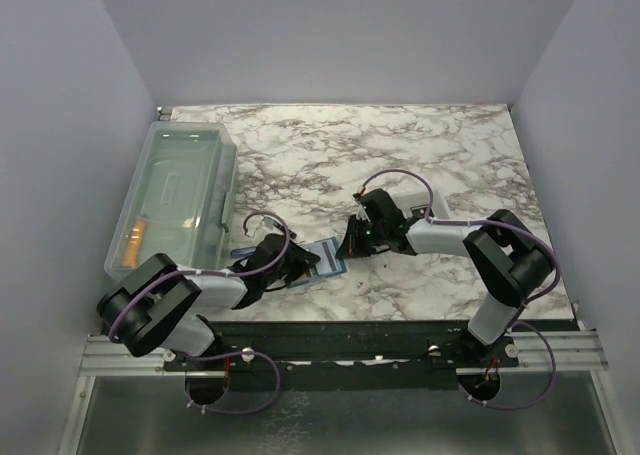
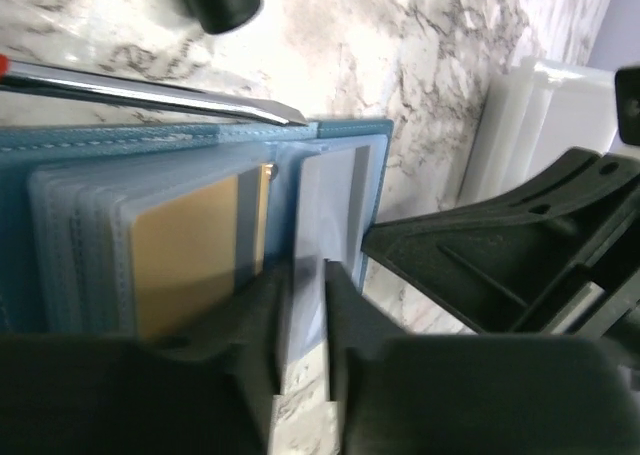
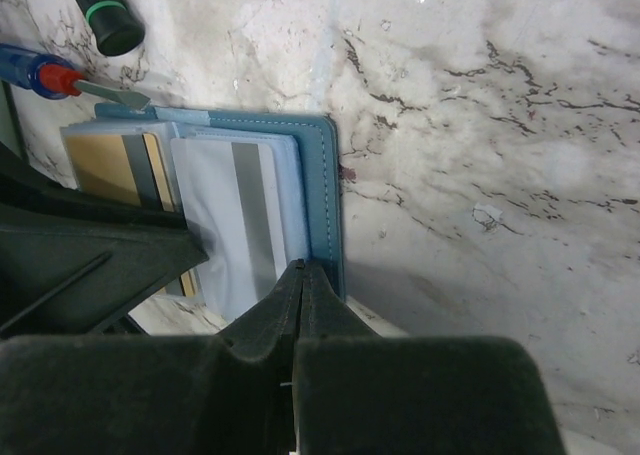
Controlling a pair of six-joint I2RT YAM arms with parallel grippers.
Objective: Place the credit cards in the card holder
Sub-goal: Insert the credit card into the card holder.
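Note:
The teal-blue card holder (image 1: 326, 258) lies open on the marble table between my grippers. Its clear inner sleeves show in the left wrist view, and one golden-orange credit card (image 2: 190, 250) sits in a sleeve; the card also shows in the right wrist view (image 3: 103, 165). My left gripper (image 2: 303, 310) is slightly open around a clear sleeve (image 2: 325, 200) of the card holder (image 2: 100, 140). My right gripper (image 3: 303, 268) is shut, its tip resting on the near blue edge of the card holder (image 3: 325, 190). A pale card with a grey stripe (image 3: 245, 220) lies in the top sleeve.
A large clear bin (image 1: 175, 200) stands at the left with something golden-orange (image 1: 133, 240) inside. A screwdriver (image 3: 60, 78) and a black marker with a green band (image 3: 105, 15) lie just beyond the card holder. A white tray (image 2: 540, 125) lies to its right.

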